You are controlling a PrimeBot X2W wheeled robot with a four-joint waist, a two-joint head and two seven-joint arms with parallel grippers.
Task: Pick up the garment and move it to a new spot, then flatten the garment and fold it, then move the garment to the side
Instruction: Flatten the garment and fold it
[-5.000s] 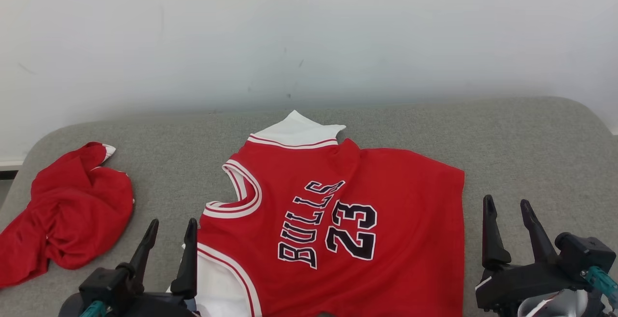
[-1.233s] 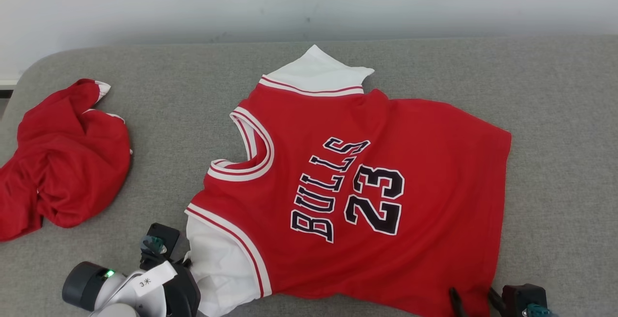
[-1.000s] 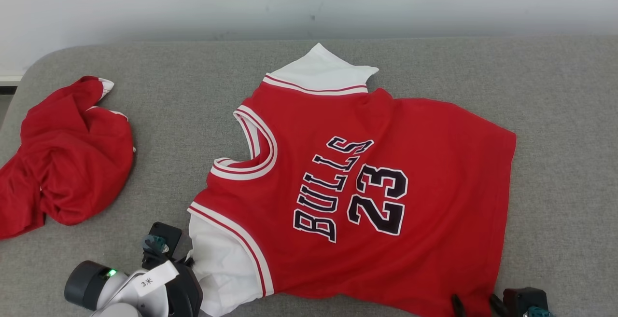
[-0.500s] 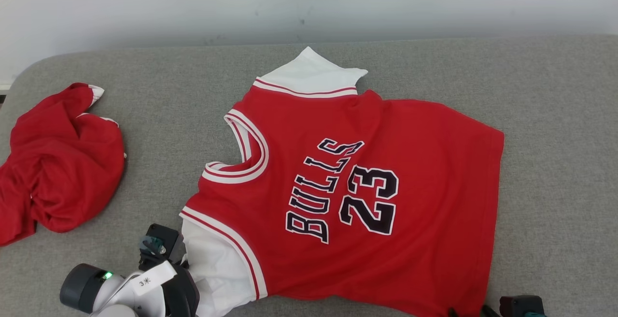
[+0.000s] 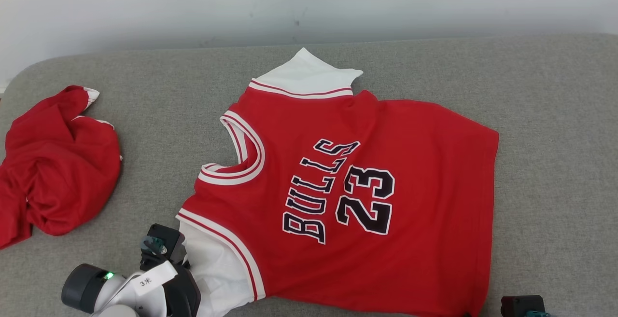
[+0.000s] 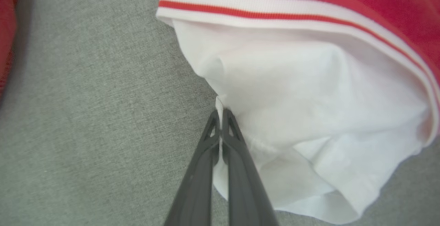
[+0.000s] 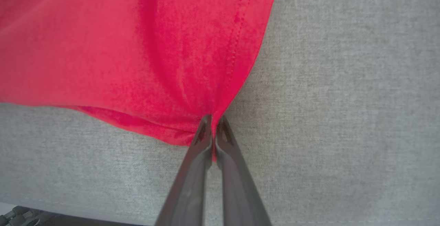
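Our left gripper (image 6: 220, 113) pinches the jersey (image 5: 410, 162) at its white near-left sleeve. Our right gripper (image 7: 213, 121) pinches the red near-right hem corner; both closed on fabric.

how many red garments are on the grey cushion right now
2. The Bulls jersey lies spread in the middle; a crumpled red garment sits at the left, partly out of frame.

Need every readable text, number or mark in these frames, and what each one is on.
"BULLS": black letters outlined in white, on the chest of the red jersey.
"23": same lettering, on the jersey beside the word.
"3" followed by a small star-like mark: on the white tag at the lower left of the head view.
Crumpled red garment: no text showing.
Both wrist views: no text.
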